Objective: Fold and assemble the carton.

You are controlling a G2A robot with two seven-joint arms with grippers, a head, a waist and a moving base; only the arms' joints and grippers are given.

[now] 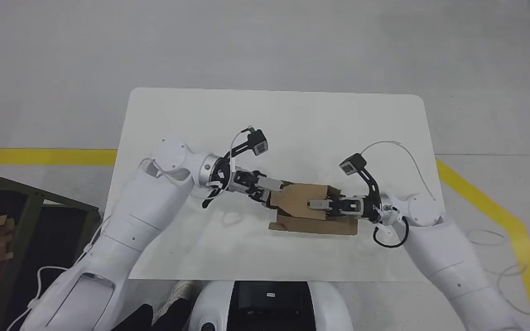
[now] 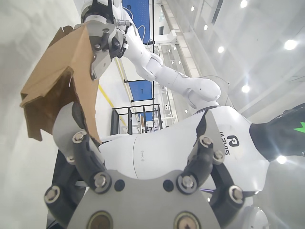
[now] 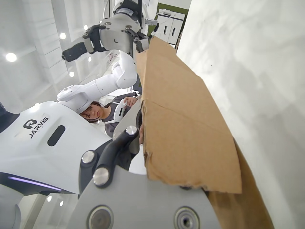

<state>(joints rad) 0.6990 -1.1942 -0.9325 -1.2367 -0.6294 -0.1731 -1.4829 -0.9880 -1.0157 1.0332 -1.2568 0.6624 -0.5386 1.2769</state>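
The white table (image 1: 331,124), with rounded corners, is the largest thing in view. The brown corrugated carton (image 1: 296,203) is held in the air above the table's half nearer the robot, a little right of the table's middle. It is only partly folded. Its lower panels hang above the table, and an upper panel with an angled end is raised above them. The left wrist view shows this panel bent along a crease, with a notched flap hanging from its edge. In the right wrist view it is a broad sheet with one crease across it, held above the table surface.

The left gripper (image 2: 138,109) hovers over the table's middle, at the carton's end on the robot's left. Its jaws are spread wide. One finger touches the edge of the raised panel and the other stands well apart from it in free air, so nothing is clasped.

The right gripper (image 1: 325,204) sits over the carton's other end, toward the table's right side. Its jaws are narrow and pinch the raised panel. One finger presses against the panel's outer face, and the other is hidden behind the cardboard.
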